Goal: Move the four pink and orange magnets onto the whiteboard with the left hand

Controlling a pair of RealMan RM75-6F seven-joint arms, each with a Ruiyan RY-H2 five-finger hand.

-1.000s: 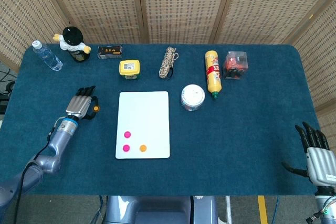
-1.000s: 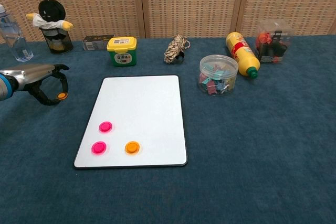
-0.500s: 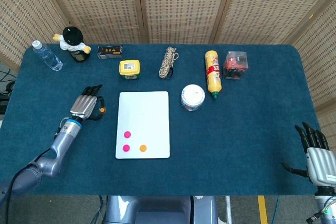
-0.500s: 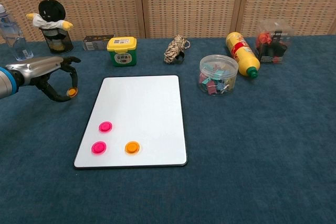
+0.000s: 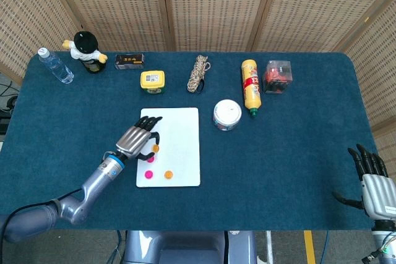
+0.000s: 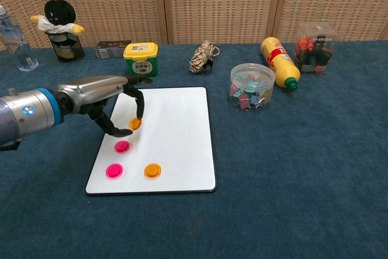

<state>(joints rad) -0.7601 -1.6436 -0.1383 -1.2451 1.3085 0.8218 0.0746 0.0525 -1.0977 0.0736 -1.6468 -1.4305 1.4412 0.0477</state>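
A white whiteboard [image 5: 176, 128] [image 6: 173, 119] lies flat in the middle of the blue table. Two pink magnets [image 6: 122, 146] [image 6: 113, 170] and one orange magnet [image 6: 152, 170] [image 5: 168, 175] sit near its front left corner. My left hand [image 5: 137, 138] [image 6: 106, 98] hovers over the board's left part and pinches a second orange magnet [image 6: 134, 124] [image 5: 155, 148] between thumb and a finger, just above the upper pink one. My right hand [image 5: 373, 180] hovers over the table's front right corner, fingers spread and holding nothing.
Along the back stand a water bottle [image 5: 54, 65], a doll figure [image 5: 87, 50], a dark box [image 5: 129, 61], a yellow-lidded tub [image 5: 152, 81], a rope bundle [image 5: 198, 73], a yellow bottle [image 5: 250, 83] and a clear box [image 5: 278, 76]. A clip jar [image 6: 251, 86] stands right of the board.
My left hand has carried the orange magnet rightward from beside the board's left edge to over the board. The right hand has not moved.
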